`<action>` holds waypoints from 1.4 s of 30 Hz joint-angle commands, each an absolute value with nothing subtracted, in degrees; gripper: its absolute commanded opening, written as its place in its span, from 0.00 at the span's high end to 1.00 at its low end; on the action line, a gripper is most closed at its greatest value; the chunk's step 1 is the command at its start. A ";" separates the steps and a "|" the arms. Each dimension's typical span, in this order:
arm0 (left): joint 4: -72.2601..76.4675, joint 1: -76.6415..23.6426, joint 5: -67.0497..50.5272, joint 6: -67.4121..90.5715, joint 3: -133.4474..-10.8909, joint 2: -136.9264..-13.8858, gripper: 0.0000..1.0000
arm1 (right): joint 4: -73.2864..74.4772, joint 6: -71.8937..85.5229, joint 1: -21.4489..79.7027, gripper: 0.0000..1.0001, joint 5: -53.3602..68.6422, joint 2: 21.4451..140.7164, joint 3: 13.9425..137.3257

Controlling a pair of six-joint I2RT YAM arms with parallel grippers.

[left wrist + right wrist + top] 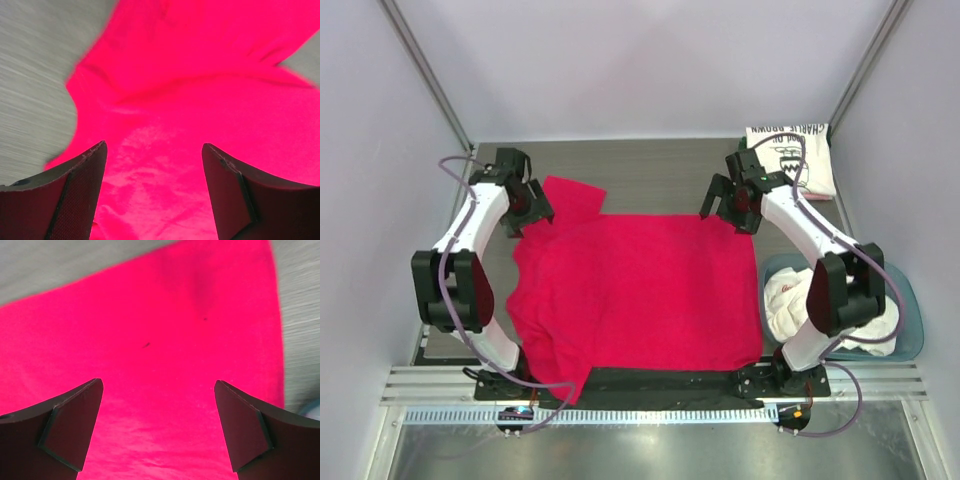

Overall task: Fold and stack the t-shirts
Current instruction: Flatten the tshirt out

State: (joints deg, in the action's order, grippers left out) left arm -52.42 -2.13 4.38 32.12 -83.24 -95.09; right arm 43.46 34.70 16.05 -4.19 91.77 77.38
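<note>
The crimson red t-shirt (635, 295) lies spread over the middle of the table, a sleeve sticking out at its far left. It fills the left wrist view (200, 100) and the right wrist view (160, 350). My left gripper (532, 215) is open above the shirt's far left corner by the sleeve, holding nothing. My right gripper (732, 212) is open above the shirt's far right corner, holding nothing. A folded cream t-shirt with black Charlie Brown print (798, 155) lies at the far right. A white t-shirt (790, 300) sits crumpled in the blue-grey tub (910, 320).
The tub stands at the right edge beside the right arm's base. Metal frame posts rise at the far corners. A ribbed metal rail (650, 385) runs along the near edge of the grey table (650, 165).
</note>
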 commanded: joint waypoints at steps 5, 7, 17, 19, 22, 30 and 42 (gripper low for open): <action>-44.39 -2.02 -3.07 34.37 -75.15 -99.57 0.24 | 41.48 34.19 16.35 0.00 -0.70 100.26 78.31; -44.21 -2.02 -2.81 34.28 -75.15 -101.07 0.24 | 42.01 33.75 16.35 0.00 -0.79 102.56 78.92; -44.47 -0.44 -0.44 35.41 -79.98 -114.07 0.29 | 43.24 31.82 16.35 0.00 -0.70 116.09 86.83; -44.47 -0.26 -0.44 35.95 -81.81 -116.19 0.29 | 43.77 31.38 16.17 0.00 -1.14 119.69 90.41; -45.26 1.84 -0.44 36.38 -84.89 -119.95 0.29 | 44.91 30.76 16.00 0.00 -1.23 125.30 94.64; -51.93 3.25 1.32 35.69 -113.39 -136.30 0.30 | 52.20 31.29 14.33 0.00 -0.79 142.10 121.08; -57.40 4.39 -2.03 36.65 -131.51 -127.85 0.24 | 41.93 31.20 14.32 0.00 9.23 135.57 136.95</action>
State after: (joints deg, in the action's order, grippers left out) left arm -58.94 4.10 -1.34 37.06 -134.52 -141.84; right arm 46.92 31.57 13.69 6.31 146.91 138.52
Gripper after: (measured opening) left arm 0.753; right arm 0.996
